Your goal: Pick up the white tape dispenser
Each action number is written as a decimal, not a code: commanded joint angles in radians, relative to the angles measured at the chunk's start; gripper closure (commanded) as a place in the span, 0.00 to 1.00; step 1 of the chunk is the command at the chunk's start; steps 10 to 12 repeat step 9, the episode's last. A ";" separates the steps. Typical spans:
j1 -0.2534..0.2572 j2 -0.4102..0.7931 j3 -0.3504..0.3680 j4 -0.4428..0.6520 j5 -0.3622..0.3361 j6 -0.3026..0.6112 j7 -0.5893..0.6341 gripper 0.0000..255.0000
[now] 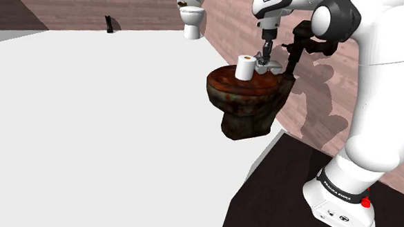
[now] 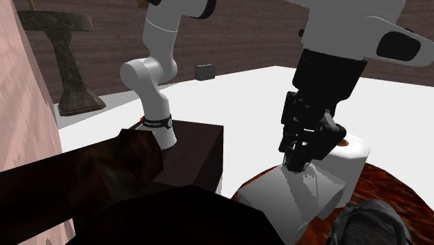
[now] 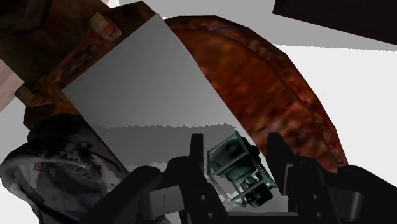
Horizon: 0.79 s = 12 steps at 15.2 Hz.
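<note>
Fingers (image 3: 198,159) of my black two-finger end effector (image 3: 236,141) stand apart, down at the closed lid of a rusty brown toilet (image 1: 244,107). Between them sits the small grey-green, glassy-looking tape dispenser (image 3: 238,170), over a flat white sheet (image 3: 146,89) on that lid. Each finger is close beside it, and I cannot tell whether either touches it. An upright white paper roll with a brown core (image 1: 244,67) stands near the lid's middle, just beside my end effector. A crumpled grey lump (image 3: 57,165) lies just beside the sheet.
</note>
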 commanded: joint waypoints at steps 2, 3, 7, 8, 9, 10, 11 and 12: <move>-0.004 -0.005 -0.002 0.034 -0.002 -0.037 -0.002 1.00; -0.005 -0.005 -0.003 0.047 -0.003 -0.050 -0.002 1.00; -0.012 -0.004 -0.004 0.104 -0.003 -0.105 -0.004 1.00; -0.012 -0.004 -0.005 0.106 -0.003 -0.107 -0.004 1.00; -0.012 -0.003 -0.005 0.106 -0.003 -0.107 -0.004 1.00; -0.012 -0.003 -0.005 0.106 -0.003 -0.107 -0.004 1.00; -0.012 -0.003 -0.005 0.106 -0.003 -0.107 -0.004 1.00; -0.012 -0.003 -0.005 0.106 -0.003 -0.107 -0.004 1.00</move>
